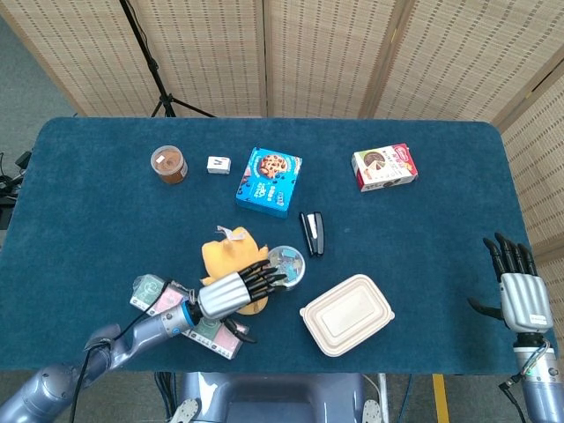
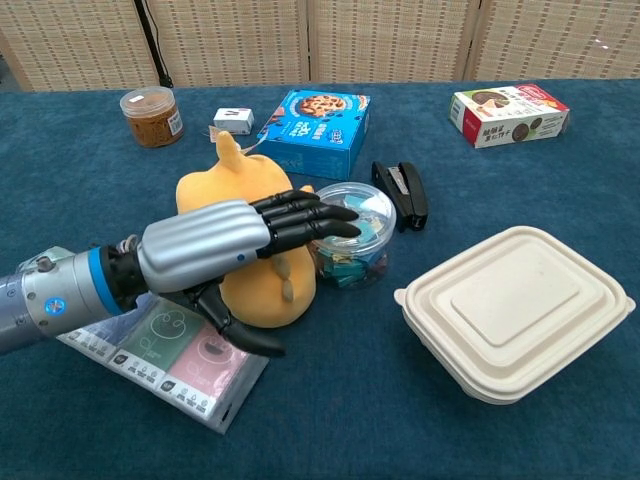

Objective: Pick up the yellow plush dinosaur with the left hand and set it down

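Note:
The yellow plush dinosaur stands upright with its tail and white tag pointing up, just left of the clear tub. My left hand lies open against it from the near side: the fingers stretch across its front toward the tub and the thumb sticks out clear of it. The hand covers the toy's middle. Whether the toy touches the table I cannot tell. At the table's right front edge my right hand hovers, fingers spread and holding nothing; only the head view shows it.
A clear tub of clips touches the dinosaur's right side. A pastel tissue pack lies under my left forearm. Beige clamshell box at right front, black stapler, blue cookie box, brown jar, small white box, red snack box.

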Motion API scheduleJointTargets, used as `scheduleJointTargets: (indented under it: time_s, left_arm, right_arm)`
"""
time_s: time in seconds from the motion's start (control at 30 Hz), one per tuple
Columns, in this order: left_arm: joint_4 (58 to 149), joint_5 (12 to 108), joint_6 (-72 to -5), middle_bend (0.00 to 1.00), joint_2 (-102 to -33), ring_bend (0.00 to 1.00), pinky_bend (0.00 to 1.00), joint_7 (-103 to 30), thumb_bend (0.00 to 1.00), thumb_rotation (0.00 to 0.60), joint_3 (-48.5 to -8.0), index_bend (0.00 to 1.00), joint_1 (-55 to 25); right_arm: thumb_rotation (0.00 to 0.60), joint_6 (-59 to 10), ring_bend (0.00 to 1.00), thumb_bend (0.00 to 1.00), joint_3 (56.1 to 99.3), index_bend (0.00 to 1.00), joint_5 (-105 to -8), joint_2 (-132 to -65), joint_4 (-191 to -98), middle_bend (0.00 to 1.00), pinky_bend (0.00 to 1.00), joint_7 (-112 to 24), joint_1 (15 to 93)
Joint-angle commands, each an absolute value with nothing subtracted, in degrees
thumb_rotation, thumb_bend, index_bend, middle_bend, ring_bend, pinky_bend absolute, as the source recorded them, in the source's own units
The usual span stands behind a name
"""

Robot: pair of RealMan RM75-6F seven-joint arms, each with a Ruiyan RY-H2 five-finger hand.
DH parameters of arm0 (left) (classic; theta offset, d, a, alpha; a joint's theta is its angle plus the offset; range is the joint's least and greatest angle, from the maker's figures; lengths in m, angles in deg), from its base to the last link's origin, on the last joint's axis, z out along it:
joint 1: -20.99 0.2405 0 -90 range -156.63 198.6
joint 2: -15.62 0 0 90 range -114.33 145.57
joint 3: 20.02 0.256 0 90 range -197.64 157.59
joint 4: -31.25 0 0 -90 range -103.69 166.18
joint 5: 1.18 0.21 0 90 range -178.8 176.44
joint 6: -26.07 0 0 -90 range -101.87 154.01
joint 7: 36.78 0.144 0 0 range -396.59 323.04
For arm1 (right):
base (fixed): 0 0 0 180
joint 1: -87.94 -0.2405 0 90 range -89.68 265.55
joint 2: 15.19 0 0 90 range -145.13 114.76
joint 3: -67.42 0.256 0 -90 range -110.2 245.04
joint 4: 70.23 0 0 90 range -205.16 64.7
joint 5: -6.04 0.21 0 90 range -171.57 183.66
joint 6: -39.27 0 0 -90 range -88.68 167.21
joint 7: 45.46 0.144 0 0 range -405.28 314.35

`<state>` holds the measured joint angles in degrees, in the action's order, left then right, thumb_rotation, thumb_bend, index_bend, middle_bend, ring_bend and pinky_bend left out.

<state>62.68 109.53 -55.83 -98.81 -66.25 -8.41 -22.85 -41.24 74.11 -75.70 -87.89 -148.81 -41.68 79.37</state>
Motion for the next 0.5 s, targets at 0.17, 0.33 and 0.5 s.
scheduleJointTargets:
  time_s: [0.17, 0.33, 0.5]
  left_arm:
    - [69.9, 111.0, -56.0, 0.00, -96.4, 0.00, 0.00, -60.6, 0.00, 0.085, -6.6, 0.00, -23.1]
    - [70.9, 109.3, -54.0, 0.00, -95.2, 0.00, 0.00, -60.1, 0.00, 0.084, -7.4, 0.00, -23.5]
    - [67.5, 107.0, -51.2, 0.00, -95.4, 0.00, 0.00, -61.4, 0.00, 0.084, -8.8, 0.00, -23.9]
  right_arm:
    - [0.600, -41.3, 0.00, 0.00, 74.1, 0.00, -75.8, -88.0, -148.8, 0.00, 0.00, -41.8, 79.3]
    - [0.600, -41.2, 0.00, 0.00, 74.1, 0.00, -75.6, -87.9, -148.7, 0.00, 0.00, -41.7, 79.3]
    - [0.600, -41.0, 0.00, 0.00, 74.0, 0.00, -75.6, -88.0, -148.7, 0.00, 0.00, -41.7, 79.2]
